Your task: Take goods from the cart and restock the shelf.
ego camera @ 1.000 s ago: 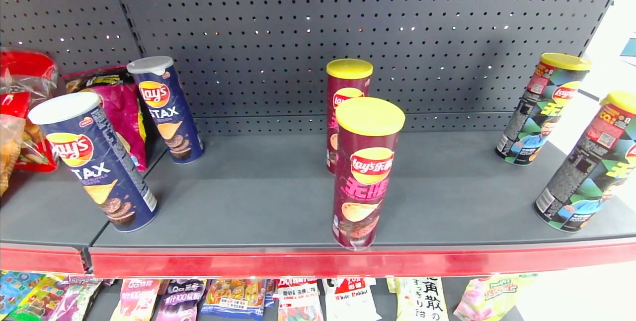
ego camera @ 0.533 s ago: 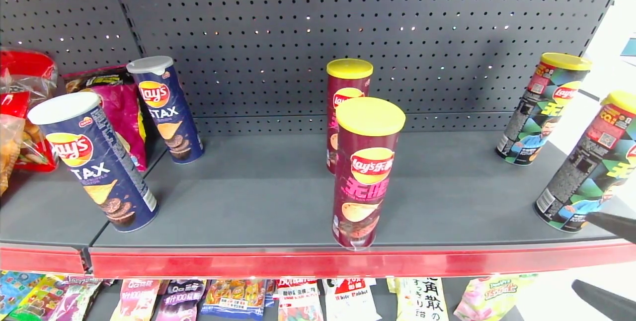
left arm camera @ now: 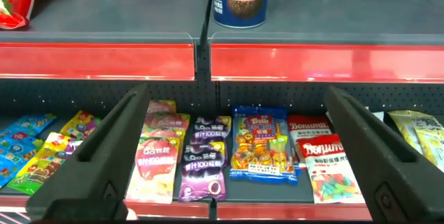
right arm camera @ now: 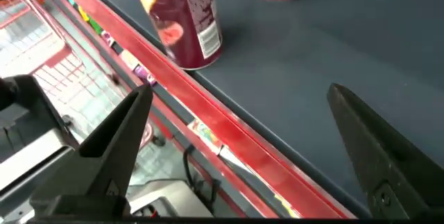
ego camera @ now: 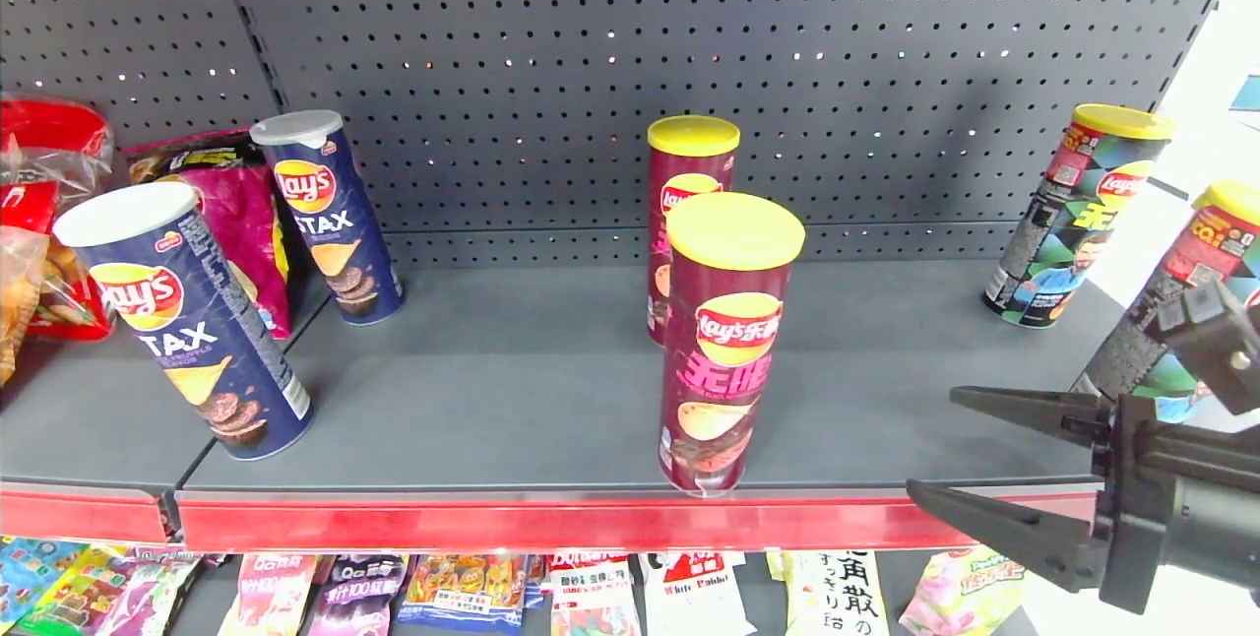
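Jaws of the right gripper [ego camera: 932,440] are gaping wide and holding nothing. The red front edge of the shelf [ego camera: 512,390] is running between them. One jaw is hanging over the grey board and the other is hanging just off it. Out past their tips a dark red can [ego camera: 726,341] with a yellow lid is standing upright at the shelf edge. A second red can [ego camera: 689,163] is standing behind it. A blue can [ego camera: 182,321] is standing much farther past the tips. A green can [ego camera: 1206,252] is standing close behind the jaws. The red wire cart [right arm camera: 41,64] is sitting down beside the outer jaw. The left gripper [left arm camera: 236,92] is gaping wide too and holding nothing, with candy bags [left arm camera: 260,144] sitting straight ahead between its jaws.
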